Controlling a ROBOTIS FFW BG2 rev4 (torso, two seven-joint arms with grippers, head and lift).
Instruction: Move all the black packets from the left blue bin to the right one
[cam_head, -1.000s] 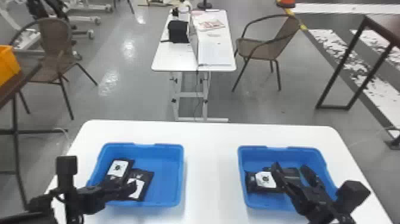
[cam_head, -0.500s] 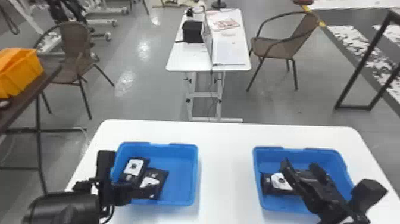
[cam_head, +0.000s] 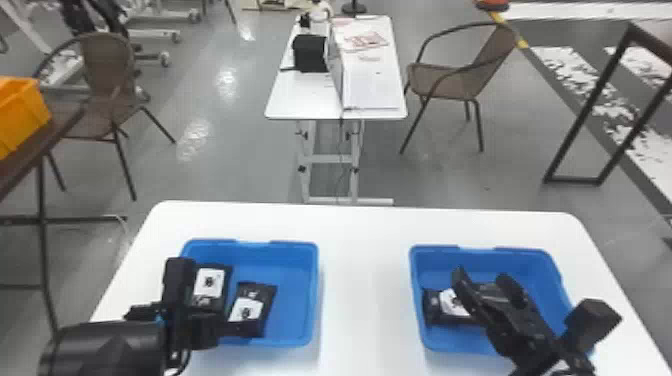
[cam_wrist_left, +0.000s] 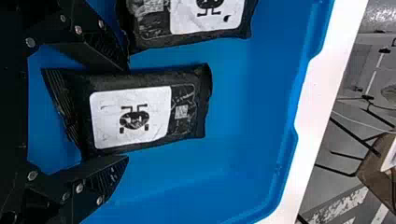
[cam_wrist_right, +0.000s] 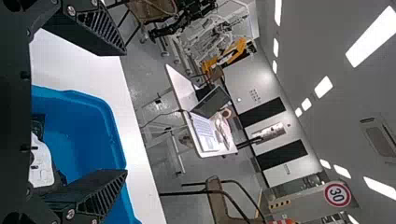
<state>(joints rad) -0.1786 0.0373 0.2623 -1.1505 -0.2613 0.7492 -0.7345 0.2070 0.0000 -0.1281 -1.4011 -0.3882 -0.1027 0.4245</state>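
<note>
Two black packets with white labels lie in the left blue bin (cam_head: 290, 280): the left packet (cam_head: 209, 285) and the right packet (cam_head: 252, 310). Over that bin's near left part is my left gripper (cam_head: 200, 327). In the left wrist view, the right packet (cam_wrist_left: 130, 116) lies between the spread fingers of my left gripper (cam_wrist_left: 126, 112), unclamped; the left packet (cam_wrist_left: 187, 18) is beside it. Another black packet (cam_head: 442, 305) lies in the right blue bin (cam_head: 530, 265). Above it stands my right gripper (cam_head: 485, 287), partly covering it. In its wrist view, the right gripper (cam_wrist_right: 125, 112) has empty, parted fingers.
Both bins stand on a white table (cam_head: 365, 280), with a bare strip between them. Beyond it are a second white table (cam_head: 305, 95) and brown chairs. An orange bin (cam_head: 20, 115) stands on a dark table at the left.
My left gripper has moved rightward over the left bin, toward the right packet. The head view has shifted sideways a little. The packets in the left bin lie a little farther apart than before, and the right arm has hardly moved.
</note>
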